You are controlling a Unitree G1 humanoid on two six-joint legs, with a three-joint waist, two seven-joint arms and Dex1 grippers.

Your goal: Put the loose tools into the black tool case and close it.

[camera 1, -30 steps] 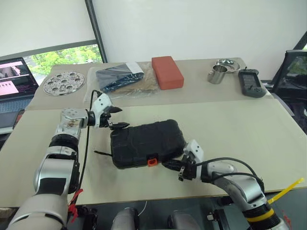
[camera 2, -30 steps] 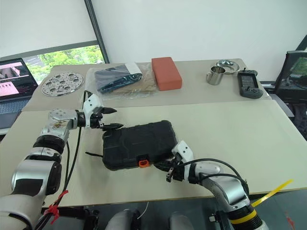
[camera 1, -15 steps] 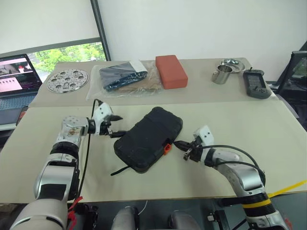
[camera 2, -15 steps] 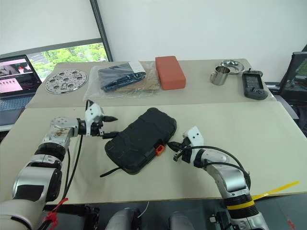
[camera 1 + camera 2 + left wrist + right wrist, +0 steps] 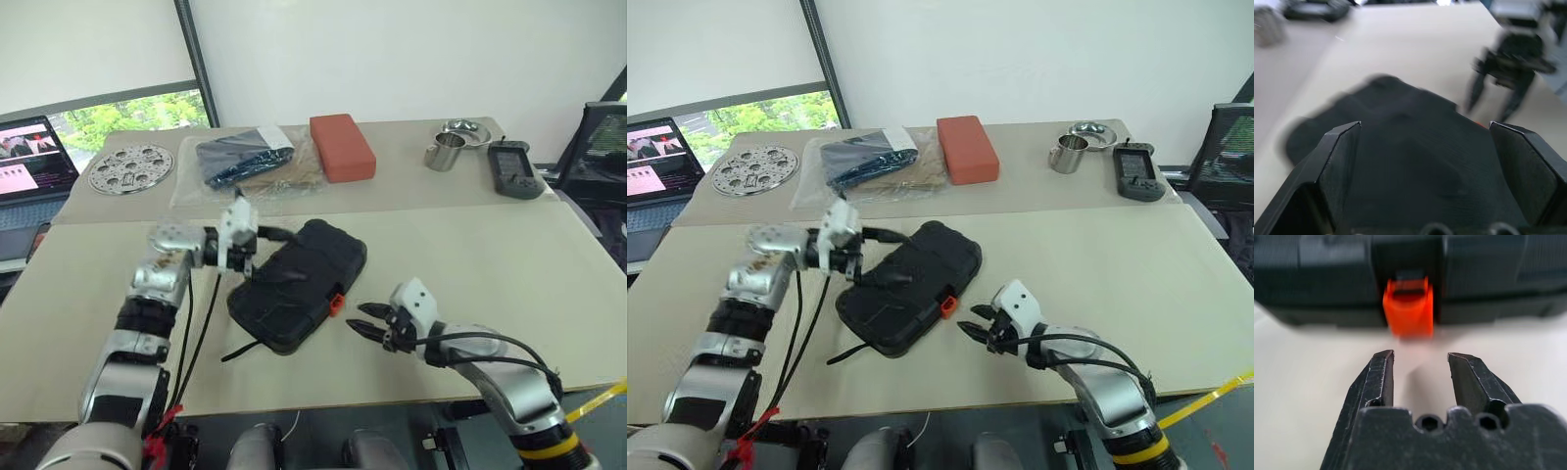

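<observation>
Near the table's front edge, grippers flank the closed case

Right gripper (image 5: 980, 325), fingers now parted, has backed off the orange latch (image 5: 946, 304); wide-open left gripper (image 5: 271, 256) has swung over the black textured plastic tool case (image 5: 299, 286), which has turned askew mid-table.

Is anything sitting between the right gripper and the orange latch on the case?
Nothing visible. The right gripper faces the orange latch of the black case with its fingers apart and bare table between them.
</observation>
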